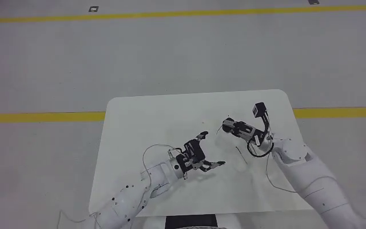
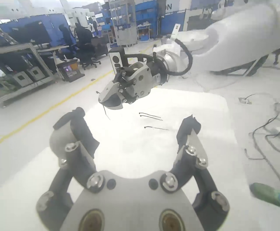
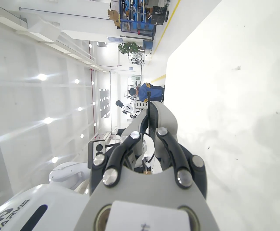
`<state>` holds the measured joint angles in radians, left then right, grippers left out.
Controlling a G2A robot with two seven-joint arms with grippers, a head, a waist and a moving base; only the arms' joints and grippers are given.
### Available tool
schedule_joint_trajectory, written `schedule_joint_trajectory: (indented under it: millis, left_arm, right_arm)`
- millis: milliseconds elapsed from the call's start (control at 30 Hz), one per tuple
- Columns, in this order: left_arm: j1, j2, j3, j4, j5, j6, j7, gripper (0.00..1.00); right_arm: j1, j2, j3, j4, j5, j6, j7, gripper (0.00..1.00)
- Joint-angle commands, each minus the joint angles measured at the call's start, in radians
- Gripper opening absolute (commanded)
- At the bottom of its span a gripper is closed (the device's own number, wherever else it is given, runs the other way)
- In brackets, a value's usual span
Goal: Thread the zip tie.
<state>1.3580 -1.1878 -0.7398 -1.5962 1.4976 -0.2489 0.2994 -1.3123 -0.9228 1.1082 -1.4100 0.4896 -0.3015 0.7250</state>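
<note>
White rectangular tabletop with rounded corners (image 1: 143, 114), standing on pale grey floor (image 1: 183, 57). One yellow floor stripe (image 1: 51, 117) runs out from both sides of the table. A second yellow stripe (image 1: 171, 14) lies well beyond it. Small dark square floor plate (image 1: 94, 9) just past the far stripe.

Black office chairs (image 2: 86, 43) near a grey metal workbench (image 2: 24, 63), with blue shelving (image 2: 146, 13) behind. Loose black cables (image 2: 262, 135) on the floor beside the table. Blurred green object (image 2: 264, 193) near the table's edge, kind unclear.

Leafy green plant (image 3: 129, 47). Round ceiling lamps (image 3: 42, 76) in rows.
</note>
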Motion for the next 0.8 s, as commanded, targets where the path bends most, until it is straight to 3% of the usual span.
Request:
schedule_joint_trajectory:
  millis: [0, 200, 300, 367, 467, 633, 767]
  left_arm:
    - [0.001, 0.0, -0.001, -0.002, -0.016, -0.001, -0.002, 1.0]
    - [0.001, 0.0, -0.001, -0.002, -0.016, -0.001, -0.002, 1.0]
    - [0.004, -0.003, -0.003, 0.013, -0.056, 0.008, 0.034, 1.0]
    - [-0.005, -0.005, -0.005, 0.035, -0.018, 0.059, 0.055, 1.0]
    - [-0.018, -0.015, 0.008, 0.075, -0.019, 0.103, 0.09, 1.0]
    - [-0.057, -0.04, 0.047, 0.135, -0.005, 0.191, 0.112, 1.0]
    - [-0.06, -0.042, 0.05, 0.138, -0.003, 0.195, 0.113, 1.0]
  right_arm:
    - [0.0, 0.0, 0.0, -0.001, -0.001, 0.0, -0.001, 0.0]
    - [-0.001, 0.0, 0.0, 0.0, -0.003, 0.002, -0.005, 0.0]
    - [-0.01, -0.007, -0.009, 0.0, 0.026, -0.014, 0.011, 0.0]
    - [-0.007, -0.01, -0.01, 0.009, 0.027, -0.038, 0.029, 0.0]
    - [-0.001, -0.016, -0.005, 0.013, 0.046, -0.038, 0.051, 0.0]
    - [-0.004, -0.029, 0.0, 0.008, 0.049, -0.038, 0.075, 0.0]
    - [-0.004, -0.029, 0.0, 0.008, 0.049, -0.038, 0.075, 0.0]
